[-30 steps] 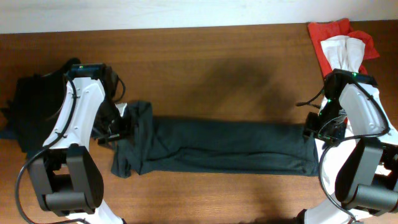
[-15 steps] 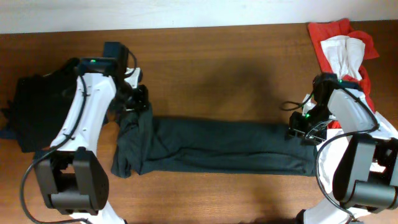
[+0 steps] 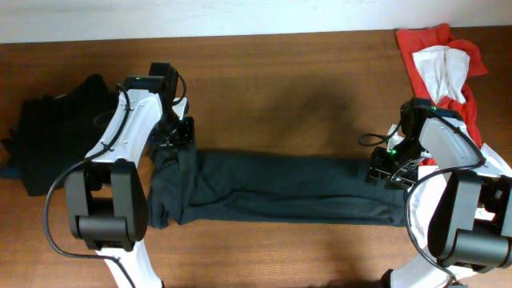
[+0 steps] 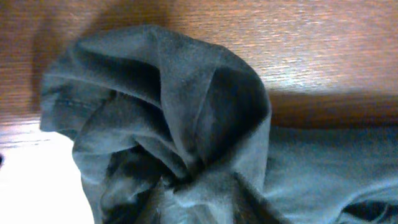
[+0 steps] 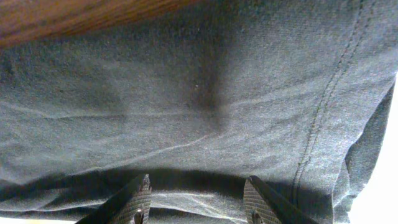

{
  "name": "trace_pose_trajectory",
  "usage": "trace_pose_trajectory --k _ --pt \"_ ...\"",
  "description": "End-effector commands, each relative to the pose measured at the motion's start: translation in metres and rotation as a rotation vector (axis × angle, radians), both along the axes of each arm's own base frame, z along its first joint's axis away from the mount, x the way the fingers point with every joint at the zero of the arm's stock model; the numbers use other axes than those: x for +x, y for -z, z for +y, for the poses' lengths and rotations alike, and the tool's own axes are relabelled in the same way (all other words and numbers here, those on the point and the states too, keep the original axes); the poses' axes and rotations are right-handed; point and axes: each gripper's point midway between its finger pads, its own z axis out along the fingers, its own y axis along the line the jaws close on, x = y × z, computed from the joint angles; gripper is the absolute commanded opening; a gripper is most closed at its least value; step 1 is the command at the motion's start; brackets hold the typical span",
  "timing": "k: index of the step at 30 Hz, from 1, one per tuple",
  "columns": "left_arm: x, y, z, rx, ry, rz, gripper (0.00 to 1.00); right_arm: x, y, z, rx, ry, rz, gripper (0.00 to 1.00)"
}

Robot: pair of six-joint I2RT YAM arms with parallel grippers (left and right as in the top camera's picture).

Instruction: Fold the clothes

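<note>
- Far left: a black heap of clothes point(image 3: 44, 148) lies crumpled at the table's edge. We judge it unfolded. We cannot tell how many garments are in it.
- Left gripper point(image 3: 174, 138): it is set over the bunched left end of the dark grey garment point(image 3: 288, 188). Its wrist view shows gathered cloth point(image 4: 186, 112) against the table top, with creases running to a knot near the lower edge and no fingers in sight. We cannot tell whether the jaws pinch the cloth or stand apart.
- Centre: the dark grey garment lies as a long narrow band running left to right across the near half of the table.
  - The middle and right stretch is flat.
  - The left end is rumpled and turned over on itself.
  - Judgement: the lengthwise folds look done. Smoothing the left end and the crosswise folds remain.
- Right gripper point(image 3: 387, 171): it is low over the right end of the band. In its wrist view the fingertips point(image 5: 140, 199) stand moderately apart, with flat cloth and a seam beyond them and nothing clamped between.
- Far right corner: a red garment point(image 3: 420, 44) has a white garment point(image 3: 444, 68) lying on it. Both are loose, and we judge them not started.
- Overall: one piece is partway folded and the others are untouched, so the task is at an early stage.
- Surface: a brown wood-grain table point(image 3: 280, 88) with a soft shadow across its far middle.
- Room: only a pale strip of wall point(image 3: 200, 16) shows along the far edge.
</note>
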Motion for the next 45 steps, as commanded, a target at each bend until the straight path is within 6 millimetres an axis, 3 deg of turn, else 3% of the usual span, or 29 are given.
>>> trace_pose_trajectory --k 1,4,7,9,15,18,20,21,23,29,30,32,35,40,43,45 --pt "-0.005 0.011 0.003 0.013 0.007 0.036 0.00 -0.001 0.003 0.003 0.011 -0.004 0.009 0.52" --pt "-0.012 0.011 0.011 0.017 -0.015 0.068 0.00 -0.001 0.003 0.003 0.011 -0.004 0.010 0.52" --pt "-0.036 0.006 0.049 0.090 -0.210 0.174 0.00 -0.001 0.003 0.003 0.011 -0.004 0.010 0.52" --pt "-0.045 0.003 0.062 0.076 -0.302 0.209 0.00 -0.001 0.003 0.003 0.011 -0.004 0.010 0.52" --pt "-0.040 -0.015 0.052 -0.150 -0.359 0.179 0.00 -0.001 0.003 0.003 0.011 -0.004 0.009 0.53" --pt "-0.019 -0.030 0.022 -0.299 -0.161 0.051 0.18 -0.001 0.003 0.003 0.011 -0.004 0.006 0.53" --pt "-0.013 -0.029 0.015 -0.288 -0.097 0.015 0.43 -0.001 0.003 0.003 0.011 -0.004 0.006 0.53" --pt "-0.010 -0.028 0.010 -0.288 -0.073 0.005 0.49 -0.001 0.003 0.003 0.010 -0.004 0.006 0.53" --pt "-0.004 -0.027 0.000 -0.286 -0.020 -0.023 0.49 -0.001 0.003 0.003 0.011 -0.004 0.007 0.53" --pt "-0.008 0.004 -0.010 -0.167 0.056 0.026 0.49 -0.001 0.003 0.003 0.010 -0.004 0.007 0.53" --pt "-0.011 0.011 -0.010 -0.145 0.065 0.047 0.43 -0.001 0.003 0.003 0.010 -0.004 0.007 0.53" --pt "-0.014 0.022 -0.004 -0.093 0.069 0.077 0.14 -0.001 0.003 0.003 0.010 -0.004 0.007 0.53" --pt "-0.014 0.023 0.004 -0.055 0.062 0.078 0.01 -0.001 0.003 0.003 0.010 -0.004 0.007 0.53" --pt "-0.021 0.020 0.016 -0.039 0.027 0.112 0.00 -0.001 0.003 0.003 0.010 -0.004 0.007 0.53" --pt "-0.024 0.011 0.032 -0.031 -0.078 0.125 0.00 -0.001 0.003 0.003 0.010 -0.004 0.007 0.53" --pt "-0.023 0.002 0.024 -0.129 -0.105 0.109 0.00 -0.001 0.003 0.003 0.010 -0.004 0.006 0.53"
